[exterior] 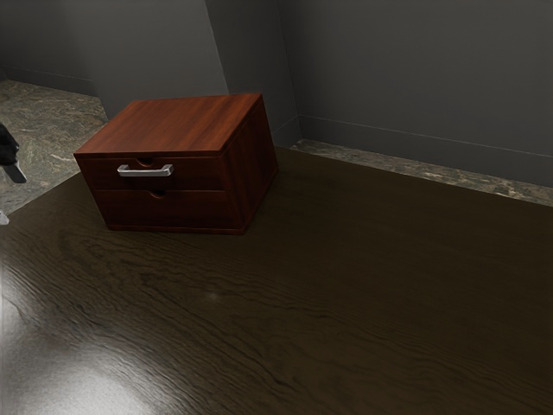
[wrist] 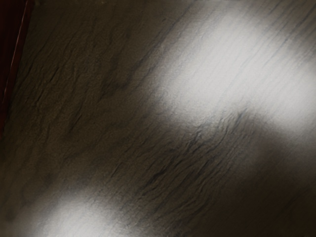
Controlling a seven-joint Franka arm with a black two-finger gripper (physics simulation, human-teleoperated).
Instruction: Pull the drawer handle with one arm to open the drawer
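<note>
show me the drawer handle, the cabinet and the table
drawer handle (exterior: 145, 170), exterior view, middle of the silver bar
cabinet (exterior: 186, 121), exterior view, centre of its top face
table (exterior: 363, 285), exterior view, bare dark wood surface

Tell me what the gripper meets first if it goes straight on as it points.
Probably the table: the gripper seems aimed down at bare wood in the wrist view, with the cabinet off to one side.

Dark wood-grain table (glossy, pale glare patches) carries reddish two-drawer cabinet, toward exterior view's left.
</note>
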